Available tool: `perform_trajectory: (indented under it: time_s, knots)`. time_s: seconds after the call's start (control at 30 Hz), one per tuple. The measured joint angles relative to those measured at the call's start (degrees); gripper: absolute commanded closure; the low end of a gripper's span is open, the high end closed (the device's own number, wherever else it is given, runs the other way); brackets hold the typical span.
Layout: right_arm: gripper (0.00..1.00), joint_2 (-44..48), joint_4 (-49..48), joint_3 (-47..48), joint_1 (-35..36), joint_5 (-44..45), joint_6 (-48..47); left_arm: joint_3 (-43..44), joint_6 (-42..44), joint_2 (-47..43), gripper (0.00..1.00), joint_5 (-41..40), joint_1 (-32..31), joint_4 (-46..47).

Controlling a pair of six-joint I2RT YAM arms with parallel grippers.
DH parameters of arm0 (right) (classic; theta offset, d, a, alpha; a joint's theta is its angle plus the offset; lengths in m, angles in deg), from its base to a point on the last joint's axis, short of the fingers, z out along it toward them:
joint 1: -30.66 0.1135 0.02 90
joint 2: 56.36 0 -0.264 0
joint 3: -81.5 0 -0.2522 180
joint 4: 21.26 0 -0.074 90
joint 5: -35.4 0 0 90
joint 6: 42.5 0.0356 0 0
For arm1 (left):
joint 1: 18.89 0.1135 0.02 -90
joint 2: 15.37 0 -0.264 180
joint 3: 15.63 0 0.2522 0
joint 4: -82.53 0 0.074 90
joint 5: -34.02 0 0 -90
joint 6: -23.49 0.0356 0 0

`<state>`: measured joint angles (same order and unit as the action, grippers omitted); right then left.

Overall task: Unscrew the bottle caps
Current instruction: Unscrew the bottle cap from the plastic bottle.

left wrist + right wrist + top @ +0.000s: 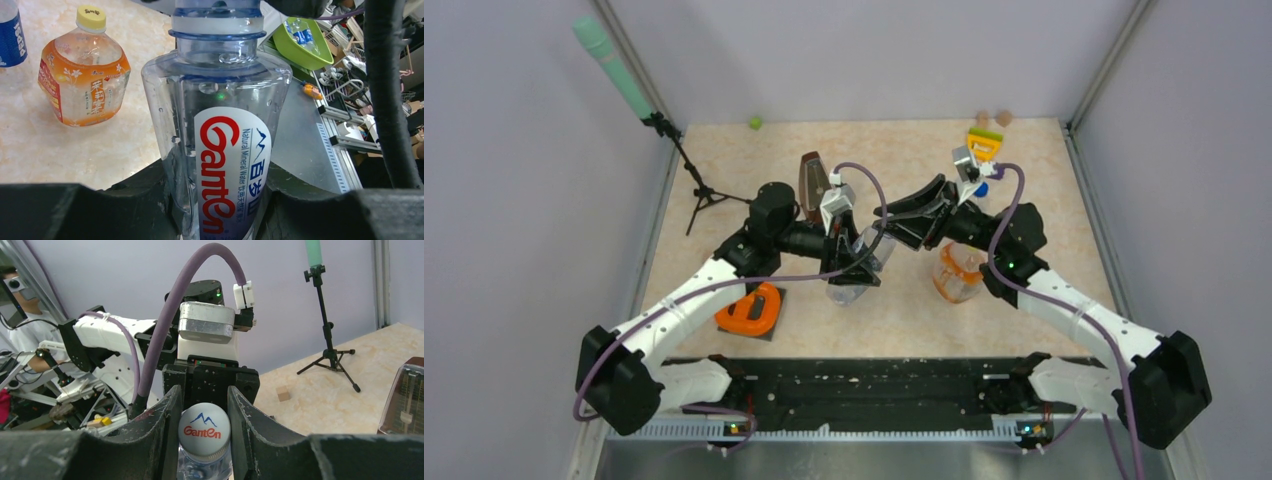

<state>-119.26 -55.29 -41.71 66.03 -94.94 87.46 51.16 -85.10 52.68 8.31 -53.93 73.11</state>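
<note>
My left gripper (220, 205) is shut on the body of a clear bottle (220, 125) with a red and white Ganten label. In the top view that bottle (856, 280) leans toward the right arm. My right gripper (204, 426) is shut on its white cap (204, 432), one finger on each side. A squat orange-tinted bottle (82, 75) with a yellow cap (91, 17) stands upright on the table, just right of the held bottle in the top view (959, 275). A bottle with a blue label (10, 35) shows at the left wrist view's edge; its blue cap (980, 189) peeks out behind the right arm.
A brown metronome (812, 180) stands just behind the left wrist. An orange object (749, 310) lies on a dark pad at front left. A tripod (699, 185) with a green-topped pole stands at back left. A yellow object (984, 142) and tan discs (994, 118) sit at back right.
</note>
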Motion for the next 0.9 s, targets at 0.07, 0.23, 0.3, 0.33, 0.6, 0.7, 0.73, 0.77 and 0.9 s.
perform_trajectory:
  time_s: [0.07, 0.23, 0.3, 0.33, 0.6, 0.7, 0.73, 0.77, 0.9]
  knots:
    - [1.0, 0.1, 0.3, 0.0, 0.0, 0.3, 0.0, 0.0, 0.0, 0.0, 1.0, 0.0, 0.0, 0.0]
    - [1.0, 0.2, 0.5, 0.0, 0.0, 0.4, 0.1, 0.0, 0.3, 0.0, 1.0, 0.0, 0.0, -0.2]
    - [1.0, 0.2, 0.3, 0.0, 0.0, 0.1, 0.5, 0.0, 0.4, 0.0, 1.0, 0.4, 0.0, -0.3]
    - [1.0, 0.2, 0.2, 0.0, 0.0, -0.1, 0.7, 0.0, 0.4, 0.0, 1.0, 0.6, 0.0, -0.2]
    - [1.0, -2.4, -4.9, 0.0, -0.3, -2.6, 4.5, 0.0, 0.5, 0.0, 1.0, 2.4, 0.3, -0.9]
    - [1.0, -2.6, -5.3, 0.0, -0.4, -2.9, 5.2, 0.0, 0.9, 0.0, 1.0, 2.8, 0.3, -1.4]
    - [1.0, -2.6, -5.4, 0.0, -0.4, -2.8, 5.2, 0.0, 1.1, 0.0, 1.0, 2.9, 0.3, -1.4]
    - [1.0, -2.6, -5.5, -0.2, -0.4, -2.8, 5.2, 0.0, 1.2, 0.0, 1.0, 2.9, 0.3, -1.4]
    - [1.0, -2.6, -6.4, -0.6, -0.7, -2.9, 5.6, 0.0, 1.6, 0.0, 1.0, 3.3, 0.4, -1.8]
